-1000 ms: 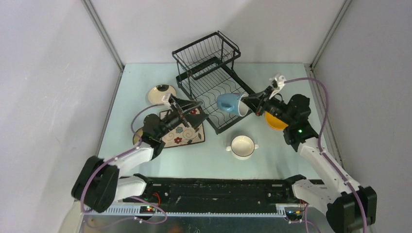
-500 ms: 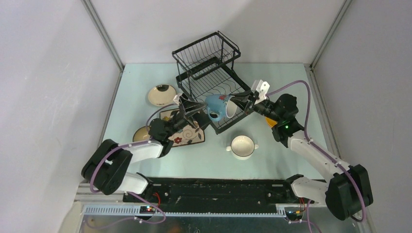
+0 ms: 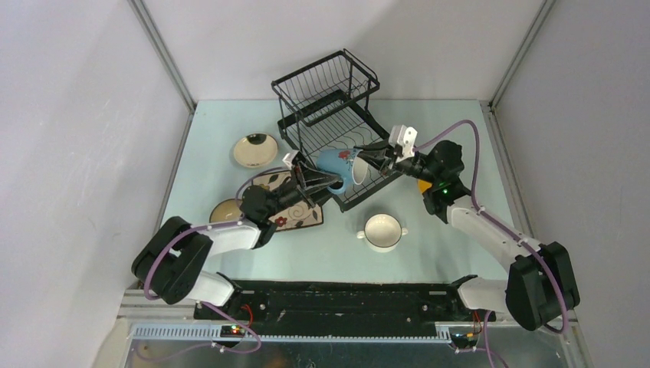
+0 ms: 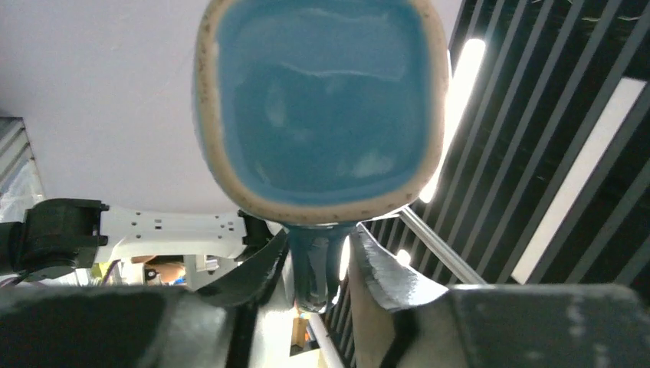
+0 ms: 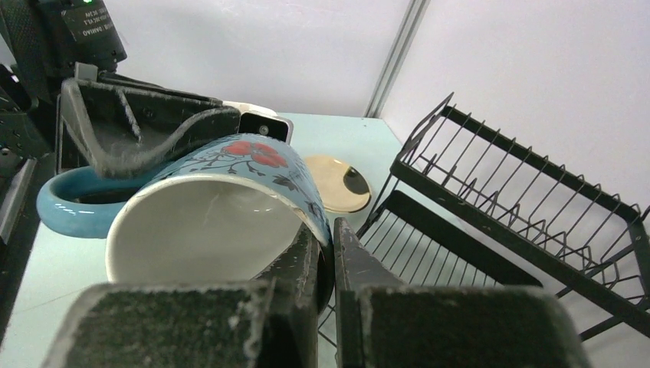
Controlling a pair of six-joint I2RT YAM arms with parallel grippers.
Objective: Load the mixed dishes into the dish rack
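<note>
The blue mug (image 3: 336, 163) hangs on its side over the front corner of the black wire dish rack (image 3: 326, 80). My right gripper (image 3: 362, 159) is shut on its rim, one finger inside and one outside (image 5: 324, 228). My left gripper (image 3: 320, 181) comes from the left. Its fingers have closed round the mug's handle (image 4: 316, 268), under the mug's base (image 4: 322, 100). On the table lie the square floral plate (image 3: 295, 211), a round cream plate (image 3: 255, 149) and the white two-handled cup (image 3: 382, 231). The yellow bowl (image 3: 423, 186) is mostly hidden behind my right arm.
A brownish bowl (image 3: 226, 208) sits left of the square plate, partly behind my left arm. The rack's lower slotted tray (image 5: 429, 245) lies just under and right of the mug, and its raised basket (image 5: 529, 192) stands beyond. Grey walls close in the table.
My right gripper carried the mug leftward from the rack's right side. My left gripper rose from over the square plate, met the mug and closed from wide open onto its handle.
</note>
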